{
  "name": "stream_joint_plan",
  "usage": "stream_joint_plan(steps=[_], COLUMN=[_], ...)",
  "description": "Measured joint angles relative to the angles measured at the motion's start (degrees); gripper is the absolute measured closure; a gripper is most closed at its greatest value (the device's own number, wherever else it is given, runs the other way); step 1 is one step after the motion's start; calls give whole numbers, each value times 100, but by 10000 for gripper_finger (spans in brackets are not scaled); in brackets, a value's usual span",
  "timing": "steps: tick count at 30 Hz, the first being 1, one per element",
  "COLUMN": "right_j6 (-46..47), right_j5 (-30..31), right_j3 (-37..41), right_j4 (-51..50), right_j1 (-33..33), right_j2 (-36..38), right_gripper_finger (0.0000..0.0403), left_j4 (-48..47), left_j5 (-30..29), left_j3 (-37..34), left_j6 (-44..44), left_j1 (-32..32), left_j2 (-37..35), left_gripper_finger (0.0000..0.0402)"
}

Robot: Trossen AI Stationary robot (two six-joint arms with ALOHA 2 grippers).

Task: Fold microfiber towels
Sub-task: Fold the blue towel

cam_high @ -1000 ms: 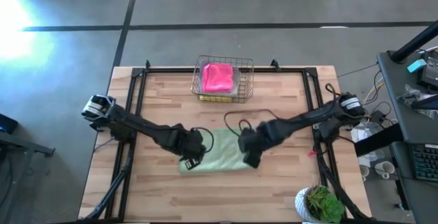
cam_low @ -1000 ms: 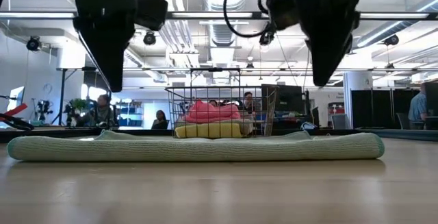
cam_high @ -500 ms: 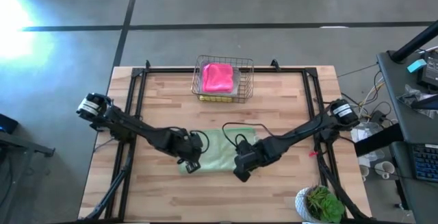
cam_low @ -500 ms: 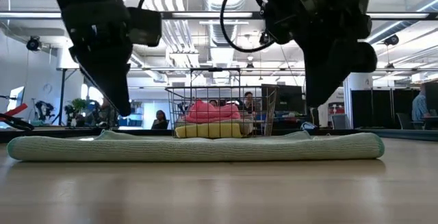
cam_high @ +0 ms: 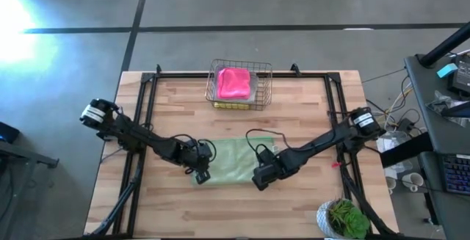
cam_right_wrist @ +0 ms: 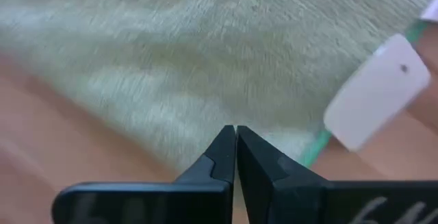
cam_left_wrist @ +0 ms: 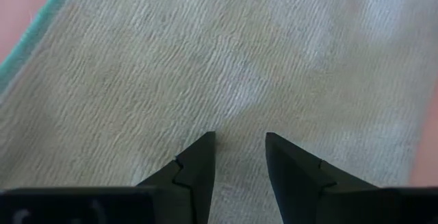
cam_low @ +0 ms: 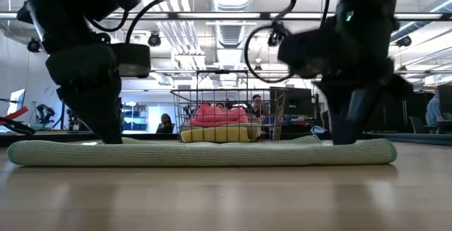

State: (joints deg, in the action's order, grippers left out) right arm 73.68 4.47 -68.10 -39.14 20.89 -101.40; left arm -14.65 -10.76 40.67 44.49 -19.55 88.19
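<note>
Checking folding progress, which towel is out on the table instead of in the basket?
The pale sage green towel; the hot pink towel lies in the wire basket.

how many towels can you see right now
3 for sure: the pale sage green towel lies flat on the table between both arms; the hot pink towel tops the pile in the wire basket; a yellow towel sits under it. More may be hidden in the pile.

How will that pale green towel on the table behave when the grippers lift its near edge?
Probably floppy: the pale green towel lies flat and soft on the table, so it should sag between the left gripper and right gripper. Its ribbed pile looks grippy rather than slippery. It seems light, so it may drag along instead of peeling.
</note>
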Motion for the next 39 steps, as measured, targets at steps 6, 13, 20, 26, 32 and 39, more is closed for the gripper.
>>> stream_joint_plan(steps=[6, 13, 20, 26, 32, 39], right_j6=[-16, -287, -1003, -852, -768, -784], right_j5=[-1, 224, 343, 517, 622, 783], right_j3=[167, 201, 108, -247, -758, -1265], right_j4=[90, -311, -544, -539, 450, 1545], right_j1=[-377, -894, -1214, -931, -457, -148], right_j2=[-127, -147, -106, 167, 119, -396], right_gripper_finger=[394, 394, 394, 394, 394, 394], left_j4=[141, 424, 664, 605, 149, -1492], left_j5=[275, 1237, 1503, 1494, 844, -640], left_j3=[-66, -60, -44, -20, -18, -12], left_j6=[9, 7, -88, -202, -326, -323], left_j1=[7, 0, 0, -7, -11, -7], left_j2=[-1, -1, -39, -635, -1688, -2897], left_gripper_finger=[288, 288, 288, 288, 288, 288])
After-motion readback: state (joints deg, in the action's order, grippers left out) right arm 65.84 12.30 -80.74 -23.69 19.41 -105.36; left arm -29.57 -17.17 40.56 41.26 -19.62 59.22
